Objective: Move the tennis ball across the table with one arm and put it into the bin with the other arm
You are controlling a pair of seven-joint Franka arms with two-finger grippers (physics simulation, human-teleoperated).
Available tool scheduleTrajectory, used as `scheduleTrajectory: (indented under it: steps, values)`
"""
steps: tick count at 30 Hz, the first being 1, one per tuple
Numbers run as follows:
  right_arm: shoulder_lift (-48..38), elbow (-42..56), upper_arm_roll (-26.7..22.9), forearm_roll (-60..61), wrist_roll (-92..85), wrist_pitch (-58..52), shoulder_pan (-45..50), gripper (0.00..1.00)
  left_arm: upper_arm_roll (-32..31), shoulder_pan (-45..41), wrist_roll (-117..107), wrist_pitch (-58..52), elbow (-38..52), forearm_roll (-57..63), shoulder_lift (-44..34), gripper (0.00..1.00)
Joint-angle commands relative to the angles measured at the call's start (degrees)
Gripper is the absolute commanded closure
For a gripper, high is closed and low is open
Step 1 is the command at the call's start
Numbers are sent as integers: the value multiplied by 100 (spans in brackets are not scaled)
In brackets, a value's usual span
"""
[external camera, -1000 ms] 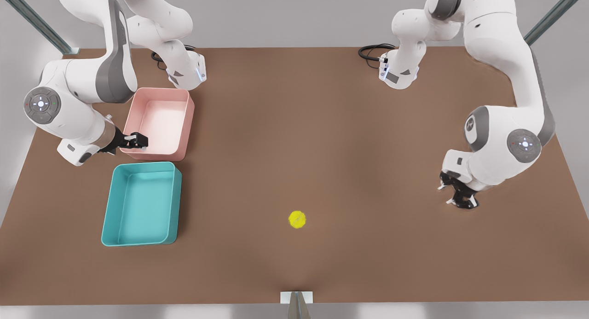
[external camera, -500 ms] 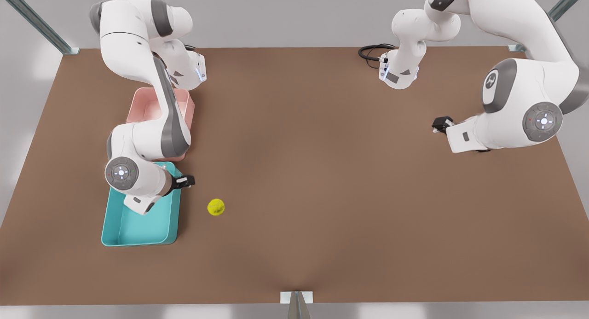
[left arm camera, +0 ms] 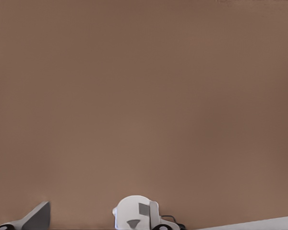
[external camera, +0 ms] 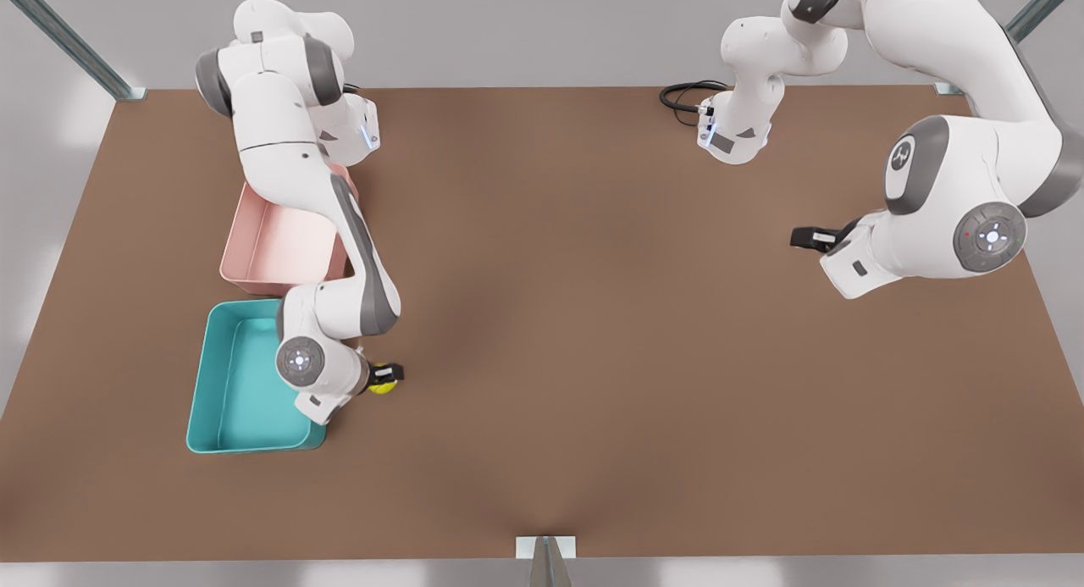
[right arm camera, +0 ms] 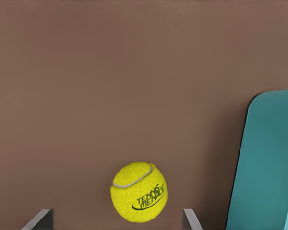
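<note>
The tennis ball (external camera: 383, 386) rests on the brown table (external camera: 593, 316) just off the teal bin's (external camera: 222, 384) right wall in the front view. My right gripper (external camera: 386, 375) is down at the ball. In the right wrist view the ball (right arm camera: 138, 191) sits between the gripper's (right arm camera: 116, 221) widely spread fingertips (right arm camera: 40, 218), open and not touching it, with the bin's wall (right arm camera: 269, 163) beside it. My left gripper (external camera: 810, 237) hovers far off at the front view's right. One of its fingertips (left arm camera: 38, 215) shows far off centre in the left wrist view, so it is open and holds nothing.
A pink tub (external camera: 279, 248) stands just behind the bin, partly covered by the right arm. The two arm bases (external camera: 732, 138) and a black cable (external camera: 682, 96) sit at the table's back edge. A small bracket (external camera: 546, 549) marks the front edge.
The ball rolled from mid-table toward the front view's left and stopped beside the bin. The right arm swung from the pink tub down to the ball. The left arm drew back and turned.
</note>
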Motion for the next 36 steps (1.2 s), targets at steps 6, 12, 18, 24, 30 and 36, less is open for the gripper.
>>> scheduleTrajectory:
  steps: [6, 12, 18, 24, 30, 36]
  values:
    - [100, -431, -2, 25, 391, 996, 18, 0, -1, 0, -1447, -26, -7, 2, 7, 0]
    - [144, -730, -2, 25, 391, 1321, 44, 0, -1, 0, -1447, -25, -7, 2, 42, 0]
    - [399, -739, -2, 25, 391, 1576, 71, 0, -1, -9, -1447, -52, -42, -7, 59, 0]
    - [478, -905, 7, 16, 374, 1603, 88, 0, -1, -9, -1447, -43, -42, -7, 121, 0]
    - [293, -1318, 7, 16, 356, 1928, 114, 0, -1, 0, -1447, -34, -42, 2, 121, 0]
    - [373, -1275, 7, 7, 356, 2095, 141, 0, -1, 0, -1447, -34, -42, 2, 121, 0]
